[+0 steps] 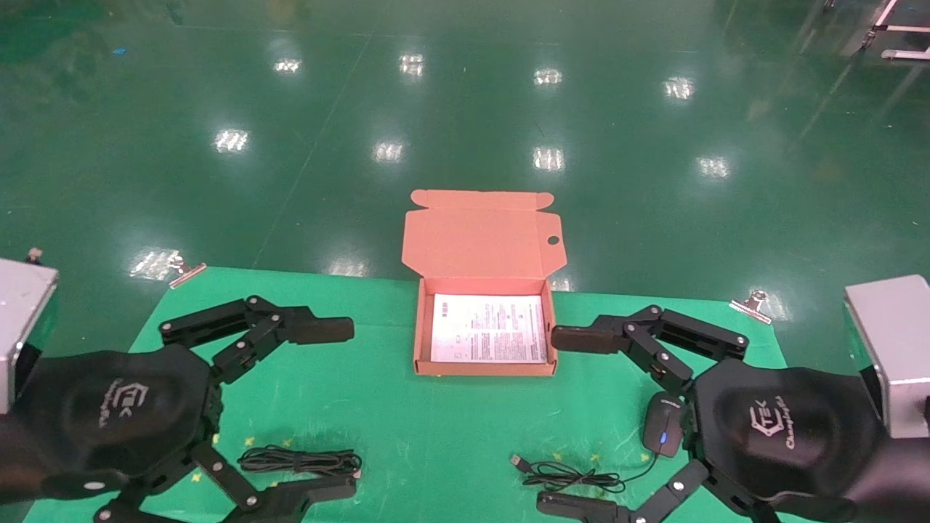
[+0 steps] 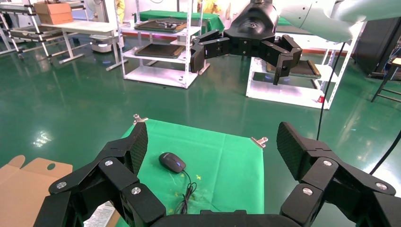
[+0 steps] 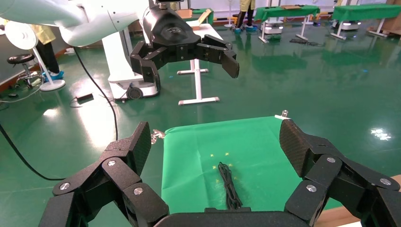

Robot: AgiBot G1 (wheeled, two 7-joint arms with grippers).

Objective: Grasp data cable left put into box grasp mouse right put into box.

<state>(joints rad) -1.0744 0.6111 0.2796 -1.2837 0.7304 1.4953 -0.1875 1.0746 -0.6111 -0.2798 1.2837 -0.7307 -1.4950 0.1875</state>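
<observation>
Box (image 1: 485,369) of orange-brown cardboard lies open in the middle of the green table cloth (image 1: 407,428), its lid folded back and a white printed sheet (image 1: 488,328) inside. The left gripper (image 1: 320,410) hangs over the left side with its fingers spread wide, holding nothing. The data cable (image 1: 300,460) lies coiled on the cloth far below these fingers. The right gripper (image 1: 570,421) hangs over the right side, also spread wide and holding nothing. The mouse (image 1: 662,434) rests on the cloth far below its palm, with its cord (image 1: 574,476) trailing to the left.
</observation>
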